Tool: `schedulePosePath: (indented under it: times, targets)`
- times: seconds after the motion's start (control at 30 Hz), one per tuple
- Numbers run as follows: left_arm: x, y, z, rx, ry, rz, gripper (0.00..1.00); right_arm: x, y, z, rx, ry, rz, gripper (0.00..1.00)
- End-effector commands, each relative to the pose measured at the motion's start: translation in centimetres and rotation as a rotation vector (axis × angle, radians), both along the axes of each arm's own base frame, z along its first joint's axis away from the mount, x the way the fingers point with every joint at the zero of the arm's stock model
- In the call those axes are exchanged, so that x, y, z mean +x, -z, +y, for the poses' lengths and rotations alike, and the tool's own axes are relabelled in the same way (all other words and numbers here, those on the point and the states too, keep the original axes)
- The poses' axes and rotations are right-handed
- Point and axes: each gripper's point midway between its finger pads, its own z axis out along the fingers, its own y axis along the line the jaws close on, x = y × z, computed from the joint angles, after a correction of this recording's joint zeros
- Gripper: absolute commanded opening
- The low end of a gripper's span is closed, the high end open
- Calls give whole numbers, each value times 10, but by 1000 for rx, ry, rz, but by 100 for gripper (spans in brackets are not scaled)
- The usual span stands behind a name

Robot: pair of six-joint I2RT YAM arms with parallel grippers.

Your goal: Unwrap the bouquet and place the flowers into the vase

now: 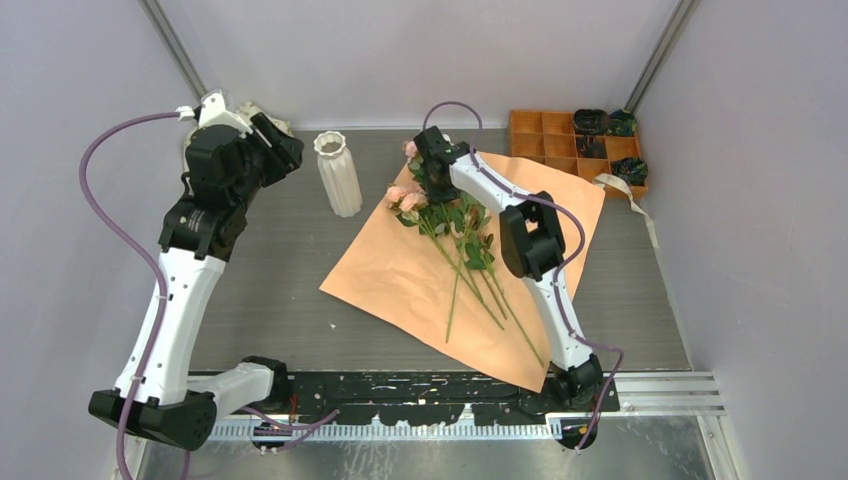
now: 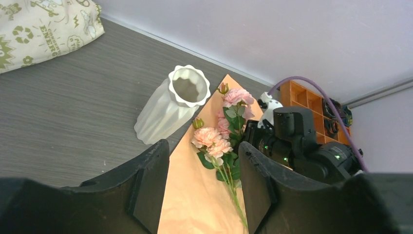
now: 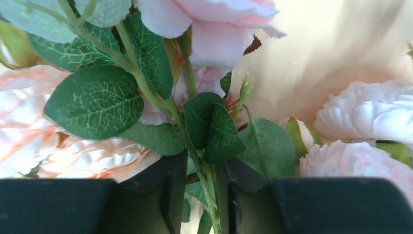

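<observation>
At the centre of the overhead view, my right pincer (image 3: 201, 168) reaches down among the blooms of the flowers (image 1: 455, 225). They lie loose on an opened sheet of orange paper (image 1: 400, 285), heads toward the top of the frame and thin green stems fanning toward the lower right. Seen from the right wrist, its two dark fingers (image 3: 173, 195) stand narrowly apart at the bottom edge with one green stem and a few leaves running up between them (whether they actually pinch that stem I cannot tell), while pink and peach petals fill the rest of that picture. The vase (image 1: 338, 175), white and ribbed with a scalloped rim, stands upright on the grey table (image 1: 270, 290) just left of the paper's upper corner, near the blooms but apart from them. My left pincer (image 2: 202, 151) hangs in the upper left of the overhead view, apart from the vase, its jaws spread wide and gripping nothing; its own camera looks past them at the vase's mouth, the flower heads and my other wrist. A cream printed cloth bag (image 2: 39, 29) lies in the upper left corner of that left-wrist picture. An orange compartment tray (image 1: 560, 140) sits in the upper right of the overhead view, just beyond the paper's far corner.
</observation>
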Motion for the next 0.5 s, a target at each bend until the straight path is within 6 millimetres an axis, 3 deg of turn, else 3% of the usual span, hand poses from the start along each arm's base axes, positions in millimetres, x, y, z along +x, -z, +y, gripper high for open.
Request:
schedulePosePath:
  times: [0.0, 0.1, 0.17, 0.33, 0.47]
  targets:
    - [-6, -31, -9, -7, 42, -75, 55, 1, -18, -4, 0, 13, -48, 27]
    - [-7, -31, -18, -8, 77, -71, 55, 2, -22, -10, -24, 32, -63, 2]
    - [-9, -35, -24, -8, 106, -76, 55, 3, -40, -11, -10, 34, -95, 1]
    - [-17, -50, -35, 28, 158, -110, 56, -4, -122, 0, 128, -18, -230, 1]
    - [-20, -54, -58, 3, 278, -137, 58, -25, -195, 9, 286, -93, -358, 1]
